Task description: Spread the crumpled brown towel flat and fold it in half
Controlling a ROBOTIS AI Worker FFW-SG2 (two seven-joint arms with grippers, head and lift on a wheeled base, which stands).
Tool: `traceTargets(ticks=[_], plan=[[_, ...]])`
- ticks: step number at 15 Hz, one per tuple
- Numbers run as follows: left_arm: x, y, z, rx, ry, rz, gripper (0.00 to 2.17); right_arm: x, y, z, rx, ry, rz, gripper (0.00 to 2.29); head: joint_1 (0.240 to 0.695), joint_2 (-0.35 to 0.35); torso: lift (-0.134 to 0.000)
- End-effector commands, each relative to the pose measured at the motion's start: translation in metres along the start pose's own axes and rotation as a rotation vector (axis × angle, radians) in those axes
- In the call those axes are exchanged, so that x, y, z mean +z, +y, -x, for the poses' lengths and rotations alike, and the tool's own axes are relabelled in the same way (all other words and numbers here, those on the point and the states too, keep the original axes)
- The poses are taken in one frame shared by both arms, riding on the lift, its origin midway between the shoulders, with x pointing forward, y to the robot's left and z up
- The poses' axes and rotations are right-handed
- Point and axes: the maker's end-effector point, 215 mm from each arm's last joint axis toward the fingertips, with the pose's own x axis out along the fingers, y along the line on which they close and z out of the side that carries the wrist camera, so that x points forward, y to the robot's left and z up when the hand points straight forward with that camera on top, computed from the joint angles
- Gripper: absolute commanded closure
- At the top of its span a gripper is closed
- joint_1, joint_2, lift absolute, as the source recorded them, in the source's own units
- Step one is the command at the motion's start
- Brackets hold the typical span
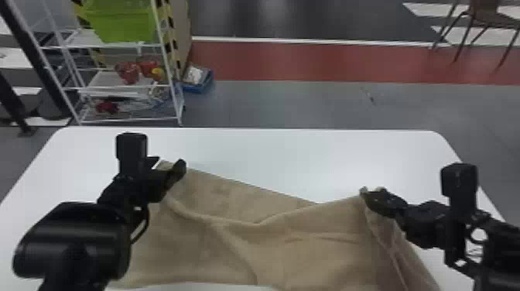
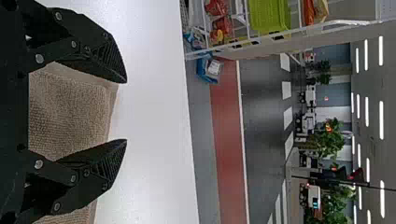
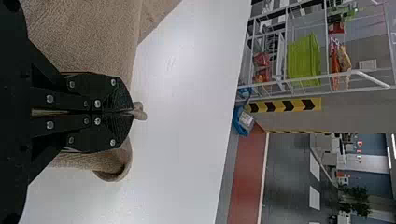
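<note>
One bunched end of the brown towel (image 1: 309, 247), likely light and limp, sits clamped in the right gripper (image 3: 131, 112) at a white table (image 1: 278, 154); the left gripper (image 2: 125, 111), partly open, empty, should pinch the far-left corner (image 2: 106, 95).

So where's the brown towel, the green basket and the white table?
Brown towel (image 1: 278, 240): head view, its wrinkled middle.
Green basket (image 1: 122, 23): head view, its side wall.
White table (image 1: 271, 151): head view, bare far part.

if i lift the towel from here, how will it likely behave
The brown towel will likely hang floppy, since it already sags in soft folds between its far corner and the right gripper. It probably won't slip easily: its surface looks nubby, and the fingers pinch it shut with a bit poking past the tips.
</note>
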Motion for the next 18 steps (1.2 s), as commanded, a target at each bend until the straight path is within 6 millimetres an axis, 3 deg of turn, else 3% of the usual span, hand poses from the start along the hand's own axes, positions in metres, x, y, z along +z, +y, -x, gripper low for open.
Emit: traceTargets(ticks=[1,6,13,14,18], plan=[[-0.004,0.002,-0.003,0.008,0.014,-0.013,0.52,0.001,0.001,0.000,0.003,-0.002,0.000,1.12,0.695,-0.029,-0.122],[-0.004,0.007,-0.008,0.016,0.024,-0.020,0.63,0.006,-0.002,0.005,0.000,-0.013,0.000,1.12,0.695,-0.026,-0.122],[-0.029,0.011,-0.008,0.002,0.115,0.002,0.64,0.010,-0.002,0.008,0.000,-0.023,0.004,1.12,0.695,-0.026,-0.122],[-0.029,0.012,-0.008,0.004,0.115,0.002,0.76,0.011,-0.002,0.009,0.000,-0.026,0.004,1.12,0.695,-0.025,-0.122],[-0.033,0.017,-0.002,0.027,0.112,0.010,1.62,0.007,-0.005,0.013,-0.006,-0.023,0.000,1.15,0.695,-0.017,-0.122]])
